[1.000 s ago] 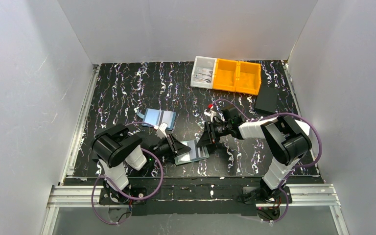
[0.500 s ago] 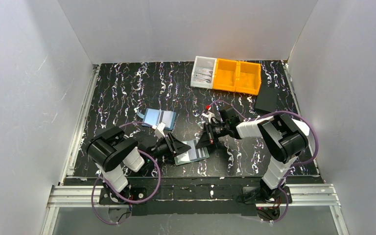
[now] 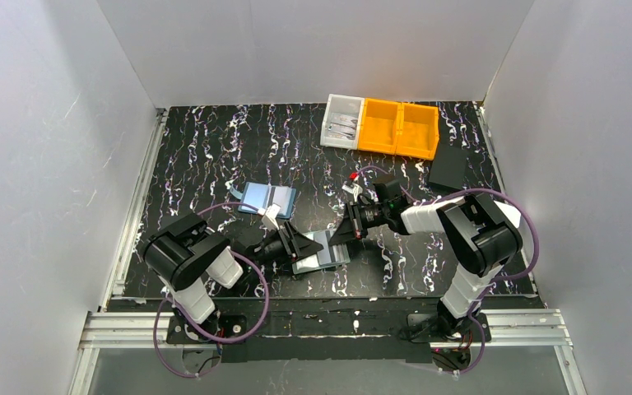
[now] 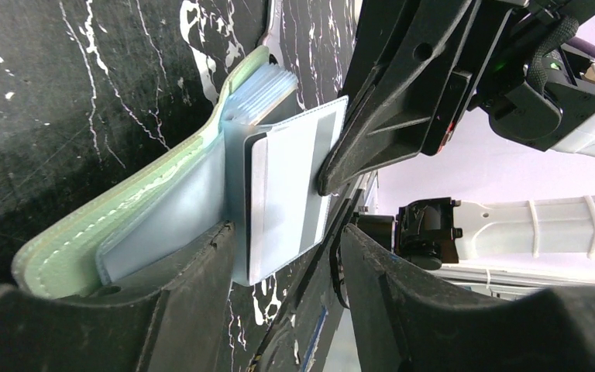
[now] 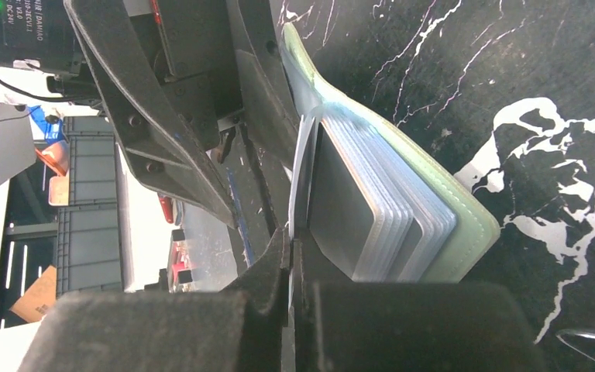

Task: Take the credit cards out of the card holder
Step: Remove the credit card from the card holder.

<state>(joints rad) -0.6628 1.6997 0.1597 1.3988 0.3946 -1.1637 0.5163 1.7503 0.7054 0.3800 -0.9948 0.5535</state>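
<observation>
The sage-green card holder (image 3: 317, 257) lies open on the black marbled table between my two grippers. In the left wrist view its clear sleeves fan up (image 4: 163, 201), and a grey-blue credit card (image 4: 283, 194) with a dark stripe sits inside a raised one. My right gripper (image 3: 348, 231) is shut on that sleeve's far edge; the right wrist view shows the sleeve edge-on (image 5: 302, 170) between the closed fingers (image 5: 275, 271) beside the holder (image 5: 453, 213). My left gripper (image 3: 298, 245) is open, with one finger (image 4: 170, 287) resting on the holder's inner panel. Other cards are hidden.
A light-blue flat rectangle with a dark stripe (image 3: 267, 198) lies behind the left gripper. Two orange bins (image 3: 397, 127) and a clear bin (image 3: 342, 121) stand at the back. A black box (image 3: 447, 171) lies at the right rear.
</observation>
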